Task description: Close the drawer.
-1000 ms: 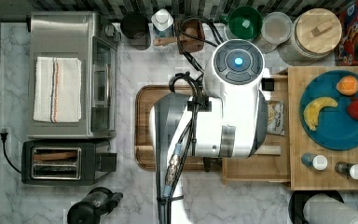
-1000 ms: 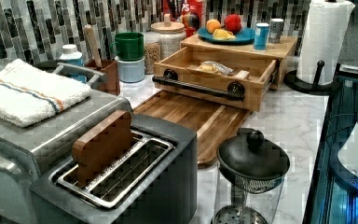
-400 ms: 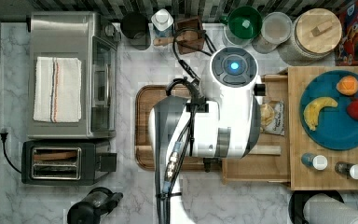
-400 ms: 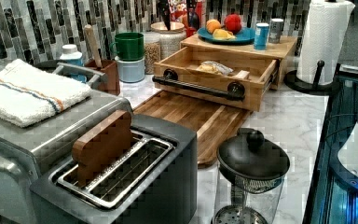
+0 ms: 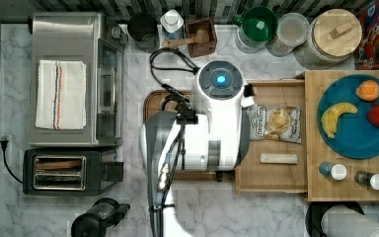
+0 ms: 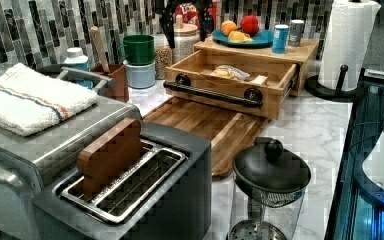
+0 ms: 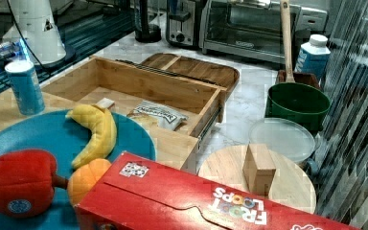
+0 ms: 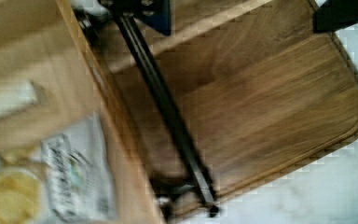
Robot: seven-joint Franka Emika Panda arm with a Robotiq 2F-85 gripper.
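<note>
Drawer [image 6: 240, 75]: pulled out of its cabinet, under the arm [image 5: 217, 123].
Handle [image 8: 168, 116]: black bar, seen just below the gripper.
Contents: 1 chip bag [image 5: 275, 123] and 1 pale block.
Tray [image 6: 215, 125]: beneath the handle.
Gripper: fingers wide open.

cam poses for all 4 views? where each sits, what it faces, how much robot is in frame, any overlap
Top view: overhead, straight down on the counter; the arm covers the drawer's front.
Left view: low behind the toaster, facing the drawer handle; white base at its right edge.
Right view: behind the blue plate, looking over the drawer toward the toaster oven.
Wrist view: close above the handle and tray.
Shared: all four see the chip bag.
</note>
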